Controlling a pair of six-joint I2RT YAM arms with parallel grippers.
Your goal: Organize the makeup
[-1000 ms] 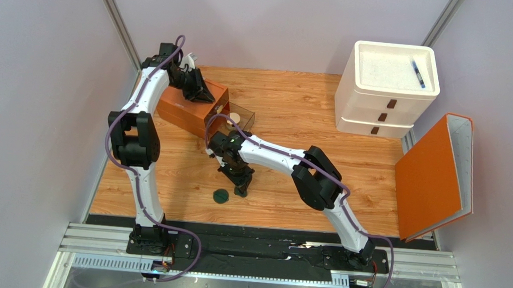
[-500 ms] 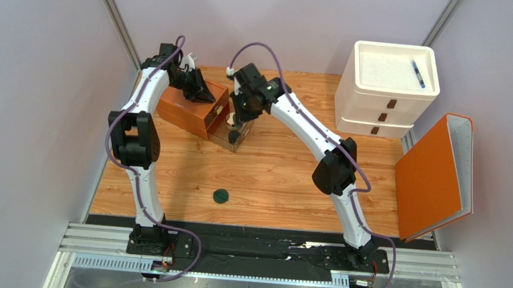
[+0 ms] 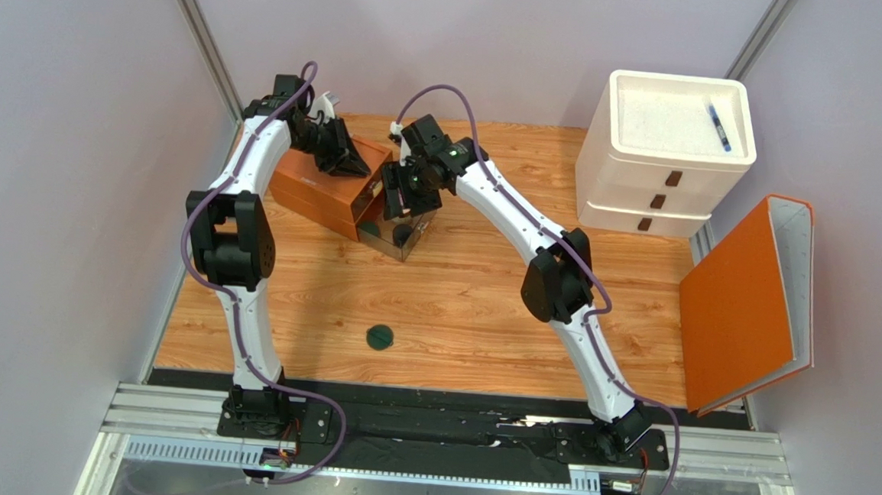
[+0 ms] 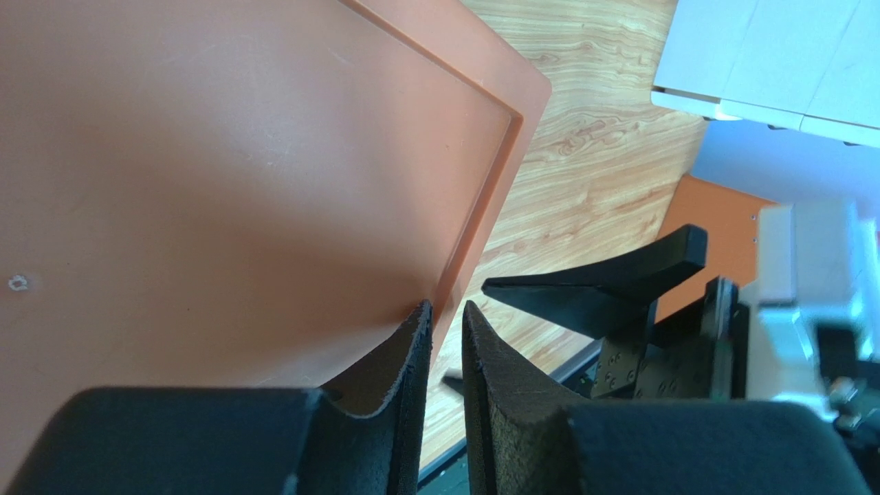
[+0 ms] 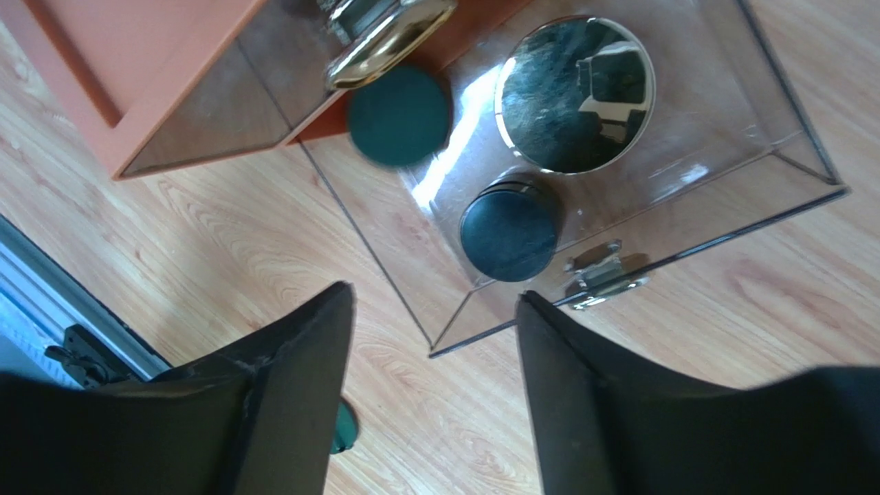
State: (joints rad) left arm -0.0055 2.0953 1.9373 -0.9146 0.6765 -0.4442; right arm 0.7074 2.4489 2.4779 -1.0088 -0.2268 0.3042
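Right pincer hangs with jaws apart and empty above the clear drawer standing out of the orange drawer box; in the drawer lie a dark-green disc, a black round cap and a shiny-topped round jar; left pincer is clamped on the box's rim; a second green disc lies well apart on the bench.
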